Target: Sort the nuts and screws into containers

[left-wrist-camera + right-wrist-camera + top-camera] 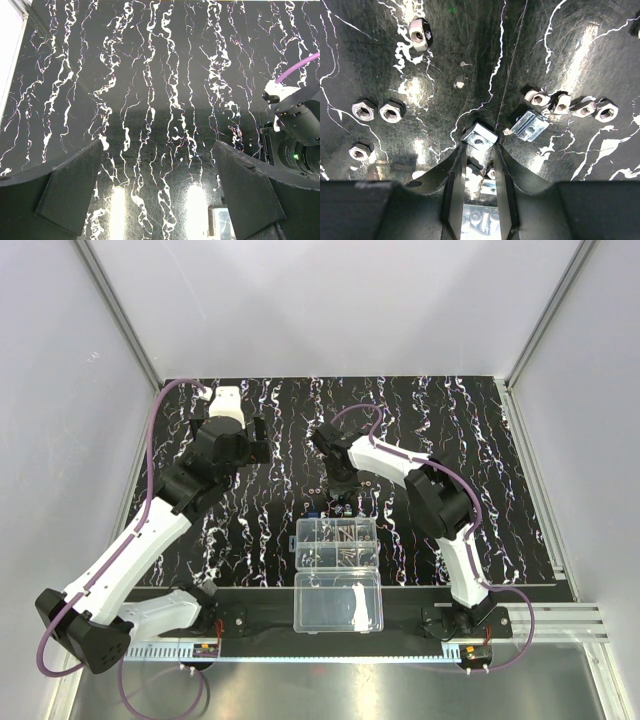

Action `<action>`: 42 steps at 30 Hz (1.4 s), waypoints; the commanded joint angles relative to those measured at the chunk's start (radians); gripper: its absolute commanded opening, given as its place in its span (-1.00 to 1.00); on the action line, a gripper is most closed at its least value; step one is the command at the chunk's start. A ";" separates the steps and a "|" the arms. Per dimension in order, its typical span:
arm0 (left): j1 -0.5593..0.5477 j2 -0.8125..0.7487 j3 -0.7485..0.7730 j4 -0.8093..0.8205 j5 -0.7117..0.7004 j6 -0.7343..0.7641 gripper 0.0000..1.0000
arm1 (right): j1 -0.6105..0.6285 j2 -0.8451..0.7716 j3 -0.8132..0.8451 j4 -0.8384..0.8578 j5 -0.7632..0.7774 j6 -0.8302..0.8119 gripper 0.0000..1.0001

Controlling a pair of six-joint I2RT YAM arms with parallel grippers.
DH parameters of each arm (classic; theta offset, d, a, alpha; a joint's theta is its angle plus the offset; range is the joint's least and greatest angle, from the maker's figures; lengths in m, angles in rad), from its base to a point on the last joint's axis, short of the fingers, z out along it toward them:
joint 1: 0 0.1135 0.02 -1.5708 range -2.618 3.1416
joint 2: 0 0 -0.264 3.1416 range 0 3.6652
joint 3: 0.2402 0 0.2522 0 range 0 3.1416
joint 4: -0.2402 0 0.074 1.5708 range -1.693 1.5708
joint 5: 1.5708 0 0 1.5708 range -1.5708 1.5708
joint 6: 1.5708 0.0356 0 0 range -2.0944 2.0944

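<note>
From above, the containers sit at the mat's near edge between the bases; open mat stretches far and right. The left gripper hangs far left; the right gripper is just beyond them, elbow bent.
Left wrist: fingers spread wide.
Right wrist: narrow jaws, a square nut at their tips, grip unclear; nuts lie both sides.

The left arm and right arm share white shells, black joints, purple cables.
</note>
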 commanded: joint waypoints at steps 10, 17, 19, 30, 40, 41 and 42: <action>-0.005 -0.011 0.014 0.046 -0.038 0.011 0.98 | 0.002 0.047 0.047 -0.094 -0.021 0.180 0.10; -0.005 -0.011 0.011 0.048 -0.030 0.009 0.98 | 0.002 0.016 0.064 -0.091 0.005 0.349 0.11; -0.005 -0.016 0.011 0.048 -0.029 0.009 0.98 | -0.001 0.027 0.089 -0.106 -0.001 0.382 0.11; -0.011 -0.031 0.006 0.054 -0.042 0.012 0.98 | -0.016 0.092 0.138 -0.235 0.094 0.550 -0.01; -0.013 -0.040 0.005 0.057 -0.061 0.018 0.98 | -0.046 0.076 0.083 -0.156 0.112 0.532 -0.07; -0.013 -0.040 0.005 0.057 -0.056 0.018 0.98 | -0.052 0.081 0.083 -0.156 0.109 0.532 -0.08; -0.014 -0.039 0.005 0.057 -0.056 0.018 0.98 | -0.050 0.081 0.081 -0.156 0.112 0.532 -0.09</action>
